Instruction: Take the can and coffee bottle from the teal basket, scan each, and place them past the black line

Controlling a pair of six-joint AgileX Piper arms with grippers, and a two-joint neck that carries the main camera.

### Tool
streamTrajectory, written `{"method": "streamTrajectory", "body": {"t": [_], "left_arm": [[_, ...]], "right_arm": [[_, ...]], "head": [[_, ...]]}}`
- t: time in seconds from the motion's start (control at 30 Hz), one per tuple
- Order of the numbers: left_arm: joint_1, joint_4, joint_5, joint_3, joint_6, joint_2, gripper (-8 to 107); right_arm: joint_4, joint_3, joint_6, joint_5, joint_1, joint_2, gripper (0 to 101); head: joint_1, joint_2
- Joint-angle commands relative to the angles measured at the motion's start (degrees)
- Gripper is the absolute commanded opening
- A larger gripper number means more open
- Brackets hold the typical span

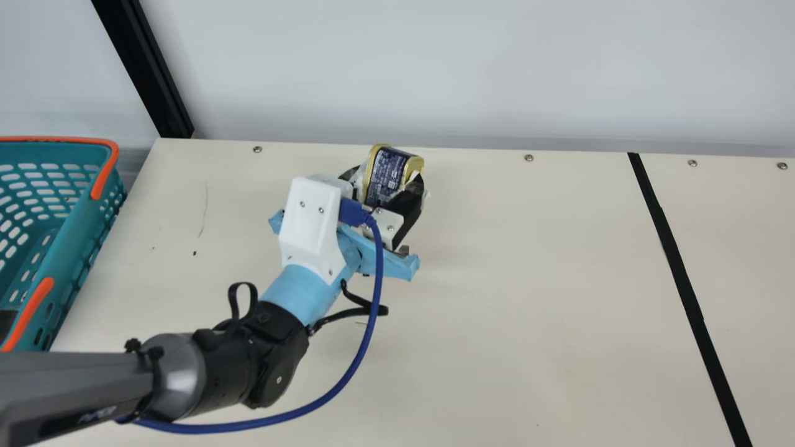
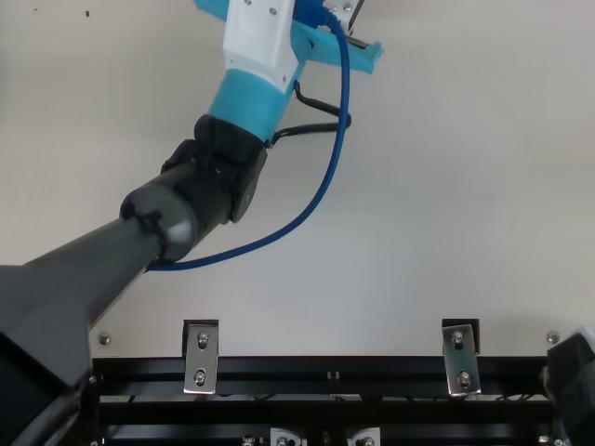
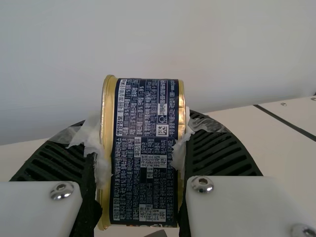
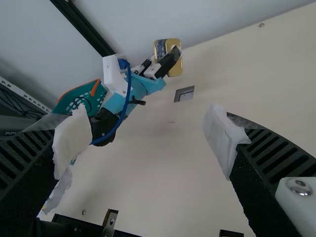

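Note:
The can, navy with gold rims, stands out at the tip of my left arm in the main view, near the table's back edge. My left gripper is shut on it. The left wrist view has the can upright between the taped ribbed fingers of my left gripper, its printed side facing the camera. My right gripper stands open with nothing between its fingers, well apart from the can. The teal basket is at the far left; a dark item in it cannot be identified.
The black line crosses the cream table on the right. A small grey and dark square opening is set into the table near my left gripper. A wall rises behind the table; a black post stands at back left.

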Motion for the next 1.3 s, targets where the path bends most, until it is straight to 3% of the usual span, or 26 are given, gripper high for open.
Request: {"method": "streamTrajectory", "body": {"t": [0.0, 0.37, 0.63, 0.77, 1.03, 1.27], "left_arm": [[0.2, 0.8, 0.5, -0.2, -0.5, 0.3, 10], [3.2, 8.6, 1.1, 0.0, -5.1, 0.4, 10], [6.0, 15.6, 3.3, 0.6, -5.0, -6.5, 10], [7.5, 18.8, 11.3, 0.1, 0.2, -11.9, 10], [10.8, 26.0, 33.6, -3.2, 11.7, -21.3, 10], [10.1, 39.6, 51.9, -6.2, 7.8, -26.5, 10]], "right_arm": [[0.0, 0.0, 0.0, 0.0, 0.0, 0.0, 101], [0.0, 0.0, 0.0, 0.0, 0.0, 0.0, 101], [0.0, 0.0, 0.0, 0.0, 0.0, 0.0, 101], [0.0, 0.0, 0.0, 0.0, 0.0, 0.0, 101], [0.0, 0.0, 0.0, 0.0, 0.0, 0.0, 101], [0.0, 0.0, 0.0, 0.0, 0.0, 0.0, 101]], "head": [[-0.1, -0.3], [-0.1, -0.3], [-0.1, -0.3], [-0.1, -0.3], [-0.1, -0.3], [-0.1, -0.3]]}}
